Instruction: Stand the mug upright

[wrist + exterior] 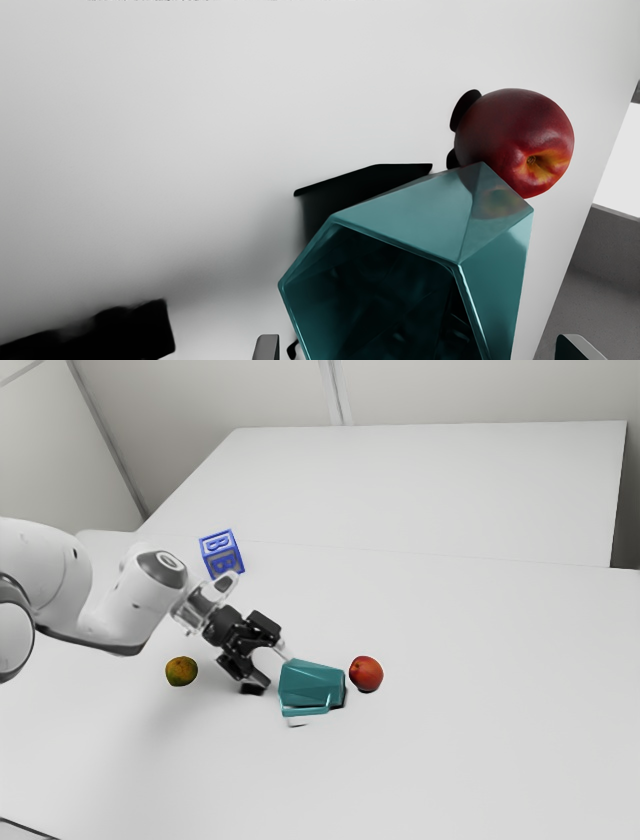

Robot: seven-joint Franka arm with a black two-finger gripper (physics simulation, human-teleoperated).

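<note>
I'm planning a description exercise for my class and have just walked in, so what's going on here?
A robot arm is at a teal mug that lies on its side on the table, its mouth facing the arm. The arm's fingers are wide open, with the mug between them but not gripped, so it isn't upright yet. A red fruit sits by the mug's far end; a blue block stands apart.

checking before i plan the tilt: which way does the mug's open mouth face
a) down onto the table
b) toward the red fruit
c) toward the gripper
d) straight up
c: the mug lies on its side, and the wrist view looks from the gripper into its dark hollow, with the red fruit past its other end.
</note>
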